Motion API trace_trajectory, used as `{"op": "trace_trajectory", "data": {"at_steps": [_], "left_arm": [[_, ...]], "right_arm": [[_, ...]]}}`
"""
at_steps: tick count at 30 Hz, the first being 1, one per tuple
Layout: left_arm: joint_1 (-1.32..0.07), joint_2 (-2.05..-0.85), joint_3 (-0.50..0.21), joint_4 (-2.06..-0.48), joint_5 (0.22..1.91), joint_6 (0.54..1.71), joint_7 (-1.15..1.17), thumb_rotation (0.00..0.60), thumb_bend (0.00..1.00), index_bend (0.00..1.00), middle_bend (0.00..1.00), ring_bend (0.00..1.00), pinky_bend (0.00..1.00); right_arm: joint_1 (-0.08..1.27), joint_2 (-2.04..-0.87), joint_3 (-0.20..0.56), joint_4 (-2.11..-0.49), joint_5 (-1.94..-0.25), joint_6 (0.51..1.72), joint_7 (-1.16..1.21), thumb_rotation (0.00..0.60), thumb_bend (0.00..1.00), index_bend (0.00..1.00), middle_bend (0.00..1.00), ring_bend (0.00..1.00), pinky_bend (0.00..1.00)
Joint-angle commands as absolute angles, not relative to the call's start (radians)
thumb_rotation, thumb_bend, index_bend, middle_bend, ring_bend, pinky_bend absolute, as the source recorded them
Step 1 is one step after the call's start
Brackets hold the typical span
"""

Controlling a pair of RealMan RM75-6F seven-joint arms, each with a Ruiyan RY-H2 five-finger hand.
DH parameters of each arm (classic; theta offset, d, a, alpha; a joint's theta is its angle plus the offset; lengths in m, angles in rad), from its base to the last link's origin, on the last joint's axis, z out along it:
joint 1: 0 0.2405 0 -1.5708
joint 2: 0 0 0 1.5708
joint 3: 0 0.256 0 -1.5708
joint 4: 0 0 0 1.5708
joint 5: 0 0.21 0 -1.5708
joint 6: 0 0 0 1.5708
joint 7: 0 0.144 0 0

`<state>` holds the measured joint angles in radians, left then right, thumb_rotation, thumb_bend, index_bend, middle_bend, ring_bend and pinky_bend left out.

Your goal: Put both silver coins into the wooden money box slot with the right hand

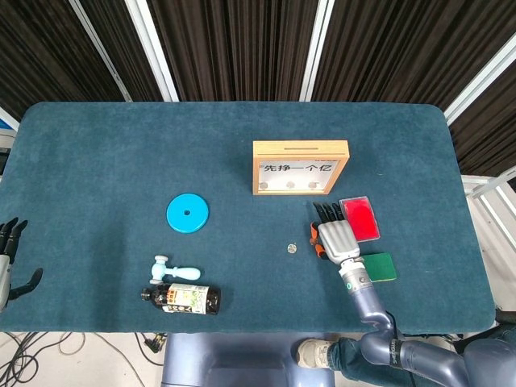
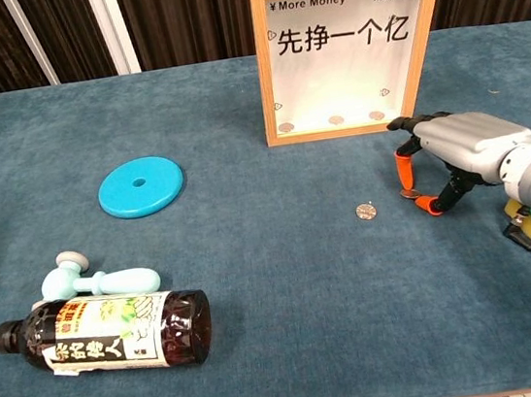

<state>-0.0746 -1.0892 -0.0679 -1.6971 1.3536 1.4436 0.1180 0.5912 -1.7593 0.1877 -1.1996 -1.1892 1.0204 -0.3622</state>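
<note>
A dark teal carpet-like table point(image 1: 121, 153) stands before a wall of dark vertical slats with white posts. Toward the far centre-right stands the wooden money box point(image 1: 301, 167), upright, its printed front facing the near side; in the head view a slot runs along its top edge, and three coins lie inside at the bottom of its window.

The right hand point(image 2: 455, 149) sits low over the table just near-right of the box. In the chest view two orange-tipped fingertips point(image 2: 403, 169) are drawn close together around a silver coin point(image 2: 410, 194) at the table surface; whether the coin is lifted or merely touched cannot be told. The remaining fingers are stretched out forward. A second silver coin point(image 2: 366, 211) lies flat on the cloth just left of that hand, apart from it.

Right of the hand lies a red flat case point(image 1: 359, 218), with a green-and-yellow sponge point(image 1: 379, 266) nearer, beside the right forearm.

On the left half, a blue disc point(image 1: 187, 214) with a centre hole lies flat. Nearer, a pale blue toy hammer point(image 2: 88, 280) rests just beyond a dark brown labelled bottle point(image 2: 109, 346) lying on its side, cap to the left.

The left hand point(image 1: 10, 256) hangs at the table's near-left edge, fingers spread, holding nothing.
</note>
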Motion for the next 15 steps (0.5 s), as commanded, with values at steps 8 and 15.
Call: {"op": "trace_trajectory", "data": {"at_steps": [8, 15], "left_arm": [[-0.075, -1.086, -0.067, -1.702, 1.349, 1.439, 0.12, 0.6, 0.3, 0.05, 0.0, 0.0, 0.0], [-0.075, -1.085, -0.067, -1.705, 1.347, 1.437, 0.12, 0.6, 0.3, 0.05, 0.0, 0.0, 0.0]], "right_arm": [[0.593, -1.753, 0.189, -1.217, -1.181, 1.025, -0.37, 0.6, 0.52, 0.56, 0.01, 0.0, 0.0], [0.593, -1.749, 0.191, -1.227, -1.175, 1.028, -0.371, 0.6, 0.52, 0.59, 0.01, 0.0, 0.0]]}}
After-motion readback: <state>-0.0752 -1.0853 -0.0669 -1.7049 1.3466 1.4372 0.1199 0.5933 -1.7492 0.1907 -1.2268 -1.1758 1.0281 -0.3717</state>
